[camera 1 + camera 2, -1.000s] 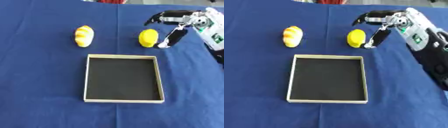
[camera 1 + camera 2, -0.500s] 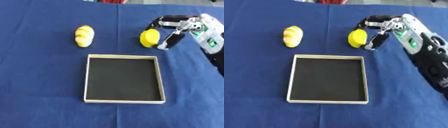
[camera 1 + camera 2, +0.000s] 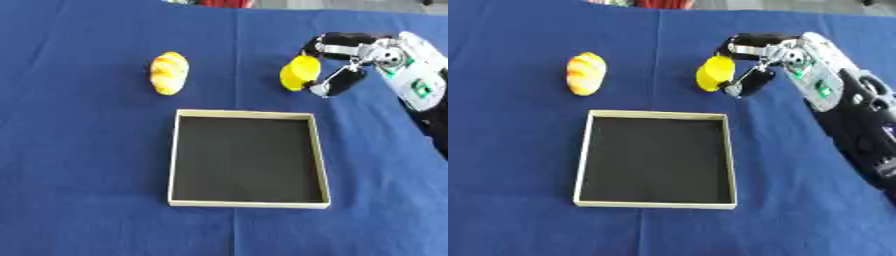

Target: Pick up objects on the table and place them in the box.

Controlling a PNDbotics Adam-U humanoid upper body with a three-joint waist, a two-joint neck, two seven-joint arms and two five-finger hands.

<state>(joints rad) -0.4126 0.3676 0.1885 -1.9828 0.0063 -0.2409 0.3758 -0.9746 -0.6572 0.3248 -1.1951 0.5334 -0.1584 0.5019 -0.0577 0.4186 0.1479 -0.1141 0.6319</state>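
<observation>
A yellow cup-like object point(image 3: 296, 74) sits on the blue cloth just beyond the box's far right corner. My right hand point(image 3: 346, 62) reaches in from the right; its fingers curl over the top of the yellow object and its thumb sits at the lower right side, so it is pinched. A yellow-and-orange striped, bread-shaped object point(image 3: 169, 72) lies to the left, beyond the box's far left corner. The shallow box point(image 3: 175, 150) with a cream rim and black floor stands in the middle, with nothing inside. My left hand shows in neither view.
Blue cloth point(image 3: 79, 150) covers the whole table. My right forearm point(image 3: 842, 110) runs along the right side of the box. Something red and white point(image 3: 223, 3) shows at the far edge.
My right hand moved down a little beside the yellow object and its fingers closed around it; the object has shifted a little. The striped object and box stay put.
</observation>
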